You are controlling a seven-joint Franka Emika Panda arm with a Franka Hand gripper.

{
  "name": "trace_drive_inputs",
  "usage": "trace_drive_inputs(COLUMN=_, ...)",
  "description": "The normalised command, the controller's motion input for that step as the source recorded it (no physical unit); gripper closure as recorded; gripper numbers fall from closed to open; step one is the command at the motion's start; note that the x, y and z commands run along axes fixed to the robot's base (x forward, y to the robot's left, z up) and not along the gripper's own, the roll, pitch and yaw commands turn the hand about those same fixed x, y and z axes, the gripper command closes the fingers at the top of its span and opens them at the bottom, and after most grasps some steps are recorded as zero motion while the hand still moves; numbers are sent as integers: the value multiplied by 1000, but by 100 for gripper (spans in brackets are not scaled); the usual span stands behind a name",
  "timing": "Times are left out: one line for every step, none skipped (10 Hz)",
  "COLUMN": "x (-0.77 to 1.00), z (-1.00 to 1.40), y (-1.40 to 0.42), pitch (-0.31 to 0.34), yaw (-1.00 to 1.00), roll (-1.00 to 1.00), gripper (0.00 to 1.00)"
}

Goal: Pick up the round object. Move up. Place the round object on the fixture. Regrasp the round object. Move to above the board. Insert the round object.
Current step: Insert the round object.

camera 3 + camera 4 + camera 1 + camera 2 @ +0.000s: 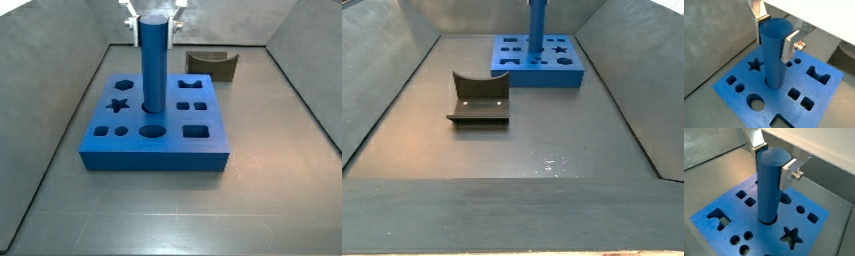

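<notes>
Tool [775,31] above the board [154,140], its silver fingers [790,174] clamped on the top of the upright blue peg [769,185]; the peg's lower end is over a round hole near the board's centre. Fixture [478,98] stands apart, empty

No legible text, label, brand, number or sign appears in any view. The board [154,140], the round object [154,65], the fixture [480,98] and the gripper [776,33], closed on the round object's top above the board, all carry unmarked surfaces.
</notes>
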Motion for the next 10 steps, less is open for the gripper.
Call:
trace_drive_inputs(x=-69, z=-263, y=-86, pitch=-4, yaw=0, roll=-39, gripper=100)
trace_drive_inputs(x=-114, z=-289, y=0, pitch=0, yaw=0, roll=-7, gripper=100)
trace_drive_inputs(x=-171, z=-246, y=0, pitch=0, yaw=0, roll=0, gripper=100)
trace_drive_inputs(x=-154, z=-194, y=17, pitch=0, yaw=0, roll=-17, gripper=100)
trace_drive_inputs(x=-131, z=-191, y=69, pitch=0, yaw=0, roll=-46, gripper=100)
trace_drive_inputs(x=-100, z=-206, y=74, pitch=0, yaw=0, roll=-101, gripper=100)
trace_drive_inputs(x=0, z=-206, y=0, pitch=0, yaw=0, roll=-119, gripper=100)
trace_drive_inputs(x=203, z=-254, y=0, pitch=0, yaw=0, roll=-150, gripper=100)
trace_drive_inputs(x=217, z=-291, y=0, pitch=0, yaw=0, roll=-127, gripper=100)
trace_drive_inputs(x=200, z=-311, y=0, pitch=0, yaw=0, roll=-121, gripper=100)
